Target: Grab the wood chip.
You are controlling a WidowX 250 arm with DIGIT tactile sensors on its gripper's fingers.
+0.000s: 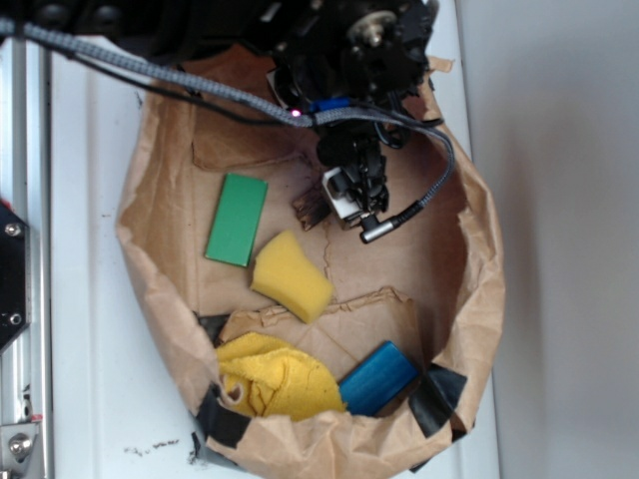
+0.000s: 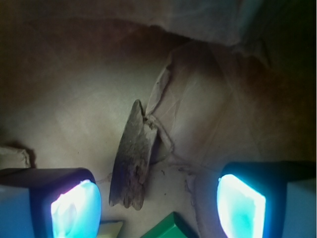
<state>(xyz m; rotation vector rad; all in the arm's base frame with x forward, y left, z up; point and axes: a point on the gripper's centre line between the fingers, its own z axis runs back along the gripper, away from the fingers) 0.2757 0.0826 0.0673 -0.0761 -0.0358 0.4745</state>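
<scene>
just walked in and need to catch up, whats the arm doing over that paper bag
A WidowX arm is reaching into an open brown paper bag to grab the wood chip. The gripper hovers over the chip with its fingers spread on either side, and nothing is held yet. The chip lies flat on the bag floor beside a torn paper flap. Also in the bag are a green block, a yellow sponge, a yellow cloth and a blue block.

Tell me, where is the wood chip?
In the exterior view the wood chip lies on the brown paper just right of the green block, beside the end effector. In the wrist view it lies between the open fingers.
</scene>
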